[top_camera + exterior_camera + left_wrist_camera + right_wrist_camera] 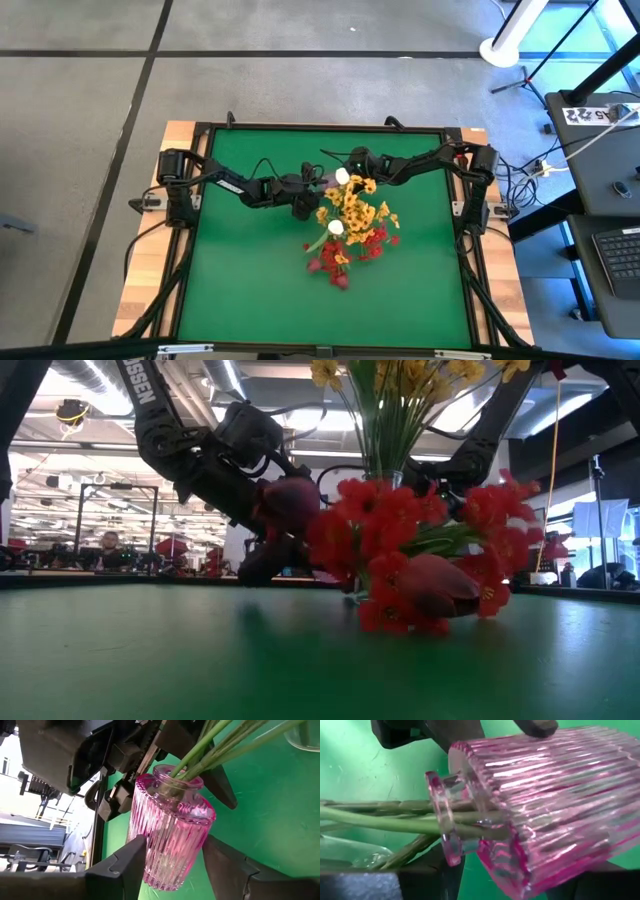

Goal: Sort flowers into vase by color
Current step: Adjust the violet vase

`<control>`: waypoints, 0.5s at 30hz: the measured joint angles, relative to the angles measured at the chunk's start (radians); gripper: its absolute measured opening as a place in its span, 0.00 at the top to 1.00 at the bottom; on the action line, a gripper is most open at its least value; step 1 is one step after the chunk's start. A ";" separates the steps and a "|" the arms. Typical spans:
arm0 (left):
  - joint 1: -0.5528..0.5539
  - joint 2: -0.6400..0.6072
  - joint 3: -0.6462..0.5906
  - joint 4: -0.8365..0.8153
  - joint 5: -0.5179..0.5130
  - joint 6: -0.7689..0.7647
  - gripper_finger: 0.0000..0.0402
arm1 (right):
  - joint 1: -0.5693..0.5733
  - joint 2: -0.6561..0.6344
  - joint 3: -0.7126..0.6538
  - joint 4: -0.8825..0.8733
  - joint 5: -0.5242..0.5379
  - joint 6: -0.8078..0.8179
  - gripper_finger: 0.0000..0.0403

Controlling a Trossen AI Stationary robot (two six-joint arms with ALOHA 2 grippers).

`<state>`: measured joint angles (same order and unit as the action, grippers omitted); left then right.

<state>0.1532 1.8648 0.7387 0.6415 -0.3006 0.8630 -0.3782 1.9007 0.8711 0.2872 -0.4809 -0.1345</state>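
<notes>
As seen from above, my left gripper [300, 200] and right gripper [350, 168] meet just toward the far edge from the tabletop's [240, 290] centre. Yellow blossoms [355, 205] and red blossoms [335, 262] spread from there toward the near edge.

Low view: the red blossoms lie on the tabletop around a maroon bud [440, 585], and yellow-flower stems [385, 410] rise behind them.

Left wrist view: the left gripper's fingers [125, 865] clasp the lower body of the pink vase [167, 830]. Green stems [220, 745] run along the vase's long axis, out of its mouth and away from this gripper. The right gripper holds nearer the neck.

Right wrist view: the vase lies crosswise in the right gripper's grasp. I judge the right arm nearer the stems.
</notes>
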 joint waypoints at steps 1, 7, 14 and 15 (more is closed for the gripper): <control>0.000 -0.001 0.000 0.000 -0.001 -0.001 0.56 | 0.000 0.000 0.000 -0.002 0.000 0.001 0.47; 0.000 -0.001 0.000 -0.003 -0.002 -0.071 0.60 | -0.001 0.000 0.000 -0.001 0.000 0.003 0.47; 0.000 -0.001 0.000 -0.003 -0.002 -0.078 0.58 | -0.001 0.000 0.000 -0.001 -0.001 0.003 0.47; -0.002 -0.001 0.000 -0.003 -0.004 -0.084 0.57 | -0.001 0.000 0.000 0.000 -0.001 0.003 0.47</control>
<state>0.1510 1.8633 0.7391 0.6388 -0.3046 0.7787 -0.3790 1.9007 0.8708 0.2868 -0.4820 -0.1314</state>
